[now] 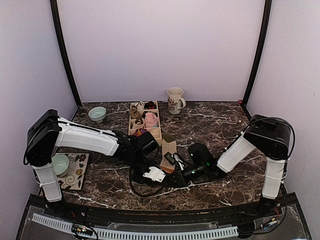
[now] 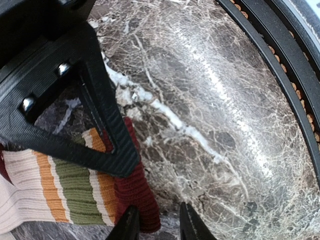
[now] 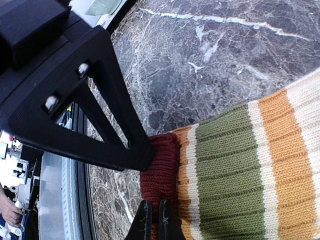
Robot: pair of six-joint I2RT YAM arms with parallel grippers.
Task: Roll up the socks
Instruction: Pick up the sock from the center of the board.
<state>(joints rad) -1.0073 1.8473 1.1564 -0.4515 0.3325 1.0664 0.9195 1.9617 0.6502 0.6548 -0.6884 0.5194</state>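
One striped sock [image 1: 169, 147] lies flat on the marble table, between the two arms. In the left wrist view its maroon cuff [image 2: 134, 192] and orange and green stripes [image 2: 75, 195] show. My left gripper [image 2: 157, 226] is open, with its jaws narrowly apart. The cuff's corner sits against one finger and marble shows in the gap. My right gripper [image 3: 155, 222] is shut on the maroon cuff [image 3: 160, 170] of the same sock [image 3: 235, 170]. From above, both grippers [image 1: 161, 170] [image 1: 173, 161] meet at the sock's near end.
A wooden divided box [image 1: 145, 122] holding small bundles stands behind the sock. A mug [image 1: 175, 100] is at the back and a pale green bowl [image 1: 97, 114] at the back left. Another bowl [image 1: 61, 164] rests on a patterned mat [image 1: 77, 172] at the left. The table's black front rail [image 2: 300, 100] is close.
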